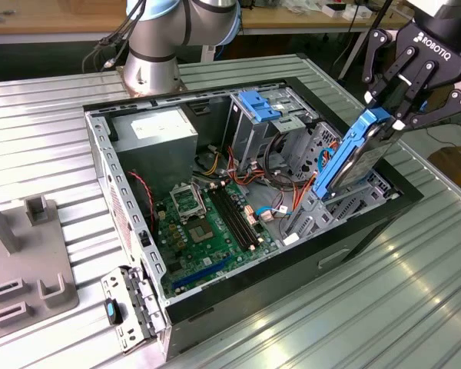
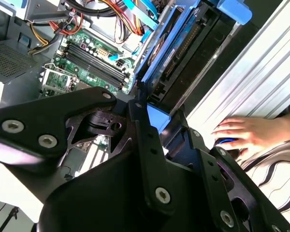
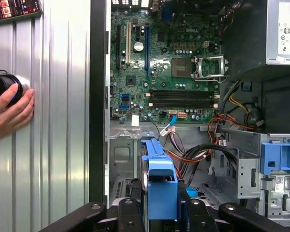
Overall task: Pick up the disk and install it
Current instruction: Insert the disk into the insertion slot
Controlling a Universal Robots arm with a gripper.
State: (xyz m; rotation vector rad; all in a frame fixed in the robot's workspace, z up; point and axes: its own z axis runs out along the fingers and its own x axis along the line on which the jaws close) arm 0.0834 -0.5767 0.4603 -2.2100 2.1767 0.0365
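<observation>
So the gripper [image 1: 386, 112] is clamped on the top end of the disk [image 1: 352, 157], fingers pinching the blue rail frame from both sides. The disk hangs tilted, top end leaning toward the exterior view's right and lower end down at the metal drive cage [image 1: 334, 204] in the near right corner of the open PC case [image 1: 238, 304]. I can't tell if that lower end is actually touching the cage or just above it. In the first wrist view you look straight down the blue frame [image 3: 159, 183], with the motherboard [image 3: 169, 63] beyond it and a bundle of red, orange and black cables [image 3: 203, 150] just beside it. The big grey power supply [image 1: 154, 131] sits in the far corner of the case, and the blue latch [image 1: 259, 104] is on top of the other cage, well apart from the disk. The whole case sits on a ribbed metal desk [image 1: 415, 292], and the arm's base [image 1: 157, 54] is mounted behind it. A person's hand [image 3: 9, 108] rests on the desk next to the case, wrapped around a round black object [image 3: 1, 84]. A grey fixture block [image 1: 19, 261] sits at the exterior view's left.
</observation>
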